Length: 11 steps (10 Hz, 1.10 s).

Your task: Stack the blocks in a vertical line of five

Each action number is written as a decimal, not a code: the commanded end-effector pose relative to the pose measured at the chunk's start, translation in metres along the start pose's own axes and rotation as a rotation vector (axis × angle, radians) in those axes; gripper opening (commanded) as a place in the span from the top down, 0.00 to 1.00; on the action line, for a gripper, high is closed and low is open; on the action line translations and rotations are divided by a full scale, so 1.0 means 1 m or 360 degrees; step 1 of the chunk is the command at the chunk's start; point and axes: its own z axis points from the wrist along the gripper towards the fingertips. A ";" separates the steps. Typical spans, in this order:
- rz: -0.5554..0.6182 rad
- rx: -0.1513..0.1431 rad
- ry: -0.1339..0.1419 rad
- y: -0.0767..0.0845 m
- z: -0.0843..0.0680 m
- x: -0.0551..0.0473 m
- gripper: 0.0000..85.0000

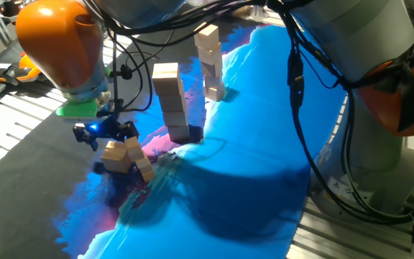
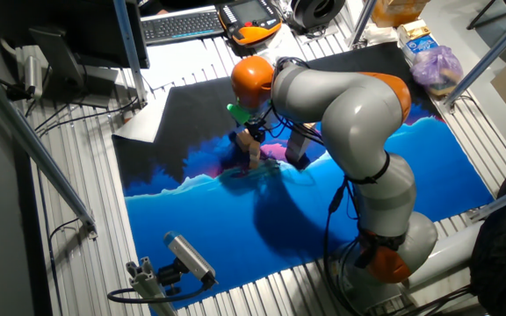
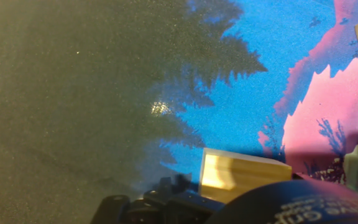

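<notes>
Clearly, only one fixed view shows two block stacks [image 1: 171, 101], three cubes each; the gripper [image 1: 110, 140] hovers over one block [image 1: 115, 156], others [image 1: 141, 162] beside.

A: What is carrying everything here?

B: A table of ribbed metal slats [image 2: 77, 237] is bearing a printed mat of blue, pink and black [image 1: 250, 173].

A: And what is sitting directly on that mat?

B: Light-tan wooden cubes: a tall stack [image 1: 171, 101] is standing near the centre, a second stack [image 1: 210, 61] is rising at about one o'clock from it, and one loose cube and a leaning row of three are lying at about eight o'clock.
</notes>
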 end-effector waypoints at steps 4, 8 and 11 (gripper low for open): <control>-0.0030 -0.0004 -0.0007 0.001 0.007 0.001 0.20; -0.0096 -0.0007 0.0034 0.001 0.007 0.001 0.60; -0.0152 -0.0042 0.0088 0.002 0.005 -0.001 0.80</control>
